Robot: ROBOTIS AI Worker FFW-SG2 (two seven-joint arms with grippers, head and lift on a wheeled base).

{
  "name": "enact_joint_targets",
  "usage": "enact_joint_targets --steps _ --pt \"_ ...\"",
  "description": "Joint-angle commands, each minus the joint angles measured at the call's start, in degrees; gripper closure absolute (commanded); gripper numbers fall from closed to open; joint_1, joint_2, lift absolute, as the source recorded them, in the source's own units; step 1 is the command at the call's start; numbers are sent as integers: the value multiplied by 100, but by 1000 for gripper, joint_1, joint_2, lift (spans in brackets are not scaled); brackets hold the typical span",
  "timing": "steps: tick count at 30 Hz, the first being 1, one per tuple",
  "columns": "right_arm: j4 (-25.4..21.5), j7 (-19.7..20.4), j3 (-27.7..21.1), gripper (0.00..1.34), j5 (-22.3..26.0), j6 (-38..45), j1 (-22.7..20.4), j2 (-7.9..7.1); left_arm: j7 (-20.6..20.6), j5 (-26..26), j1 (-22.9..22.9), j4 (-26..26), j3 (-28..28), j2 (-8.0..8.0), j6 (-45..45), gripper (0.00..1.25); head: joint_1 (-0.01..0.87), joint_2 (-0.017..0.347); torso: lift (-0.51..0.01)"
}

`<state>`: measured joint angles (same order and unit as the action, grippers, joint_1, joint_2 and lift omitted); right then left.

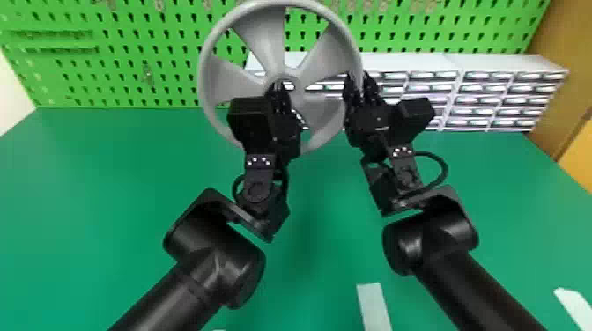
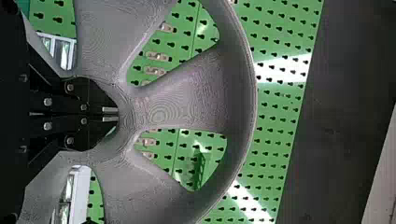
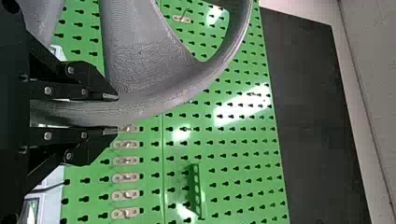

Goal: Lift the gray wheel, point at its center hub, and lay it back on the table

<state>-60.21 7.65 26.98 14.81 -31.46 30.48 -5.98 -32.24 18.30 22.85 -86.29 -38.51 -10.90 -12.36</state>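
From where I stand, the gray plastic wheel with broad spokes [image 1: 264, 39] is up in front of the bright green perforated pegboard [image 1: 176, 61], its open face turned toward the robot and its lower rim showing against the far part of the smooth green table [image 1: 110, 198]. The right gripper [image 1: 360, 79] has it by the side of the rim, one flat black finger on either side, and in the right wrist view that gripper [image 3: 114, 113] is pinching the curved rim between the two. The left gripper [image 1: 278, 86] is at the middle of the wheel, over the round gray center hub [image 1: 294, 81]. Seen from its own wrist, the left gripper [image 2: 112, 115] has its fingers pressed together, with nothing between them, and the tips lie at the hub's opening; whether they touch the ring I can't tell. Both jointed black arms reach in from the bottom edge of the head view, the left bent in front of the wheel and the right coming up beside it. Behind the wheel, a bank of small white drawers [image 1: 484, 64] runs off to the right, toward a brown panel [image 1: 555, 53]. Nearer the robot, a pale flat strip [image 1: 374, 308] lies on the table.
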Motion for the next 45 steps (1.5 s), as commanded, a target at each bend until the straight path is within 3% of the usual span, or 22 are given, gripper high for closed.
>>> enact_joint_targets --steps 1,45 --pt "0 0 0 1256 5 0 2 0 8 7 0 7 10 8 -12 1153 692 48 -96" --pt "0 0 -105 1256 -48 35 -7 0 43 60 -88 -2 -96 52 -21 1153 692 48 -96"
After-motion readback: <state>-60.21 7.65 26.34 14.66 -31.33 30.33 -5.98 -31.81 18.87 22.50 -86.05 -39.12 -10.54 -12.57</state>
